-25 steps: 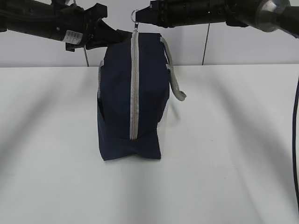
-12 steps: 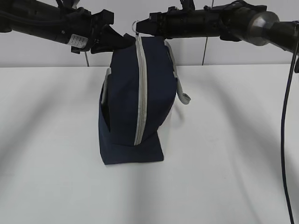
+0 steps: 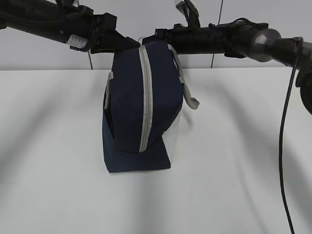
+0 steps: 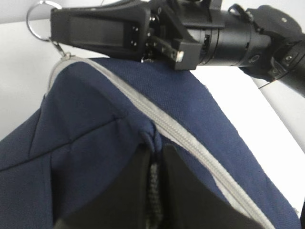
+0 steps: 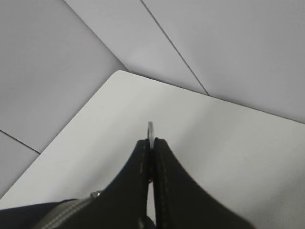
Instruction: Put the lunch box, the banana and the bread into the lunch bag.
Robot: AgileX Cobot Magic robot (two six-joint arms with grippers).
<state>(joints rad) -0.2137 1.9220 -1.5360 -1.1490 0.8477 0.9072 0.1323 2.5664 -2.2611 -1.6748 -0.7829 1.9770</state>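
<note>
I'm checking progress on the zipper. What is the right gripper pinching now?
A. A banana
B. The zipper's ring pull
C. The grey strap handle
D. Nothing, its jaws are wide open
B: in the right wrist view the right gripper is closed on the metal ring pull, and the left wrist view shows that ring at the top end of the lunch bag's zipper.

Matte black cylindrical arms (image 3: 214, 39), white label sticker (image 3: 74, 41), dangling black cable (image 3: 287, 122).
</note>
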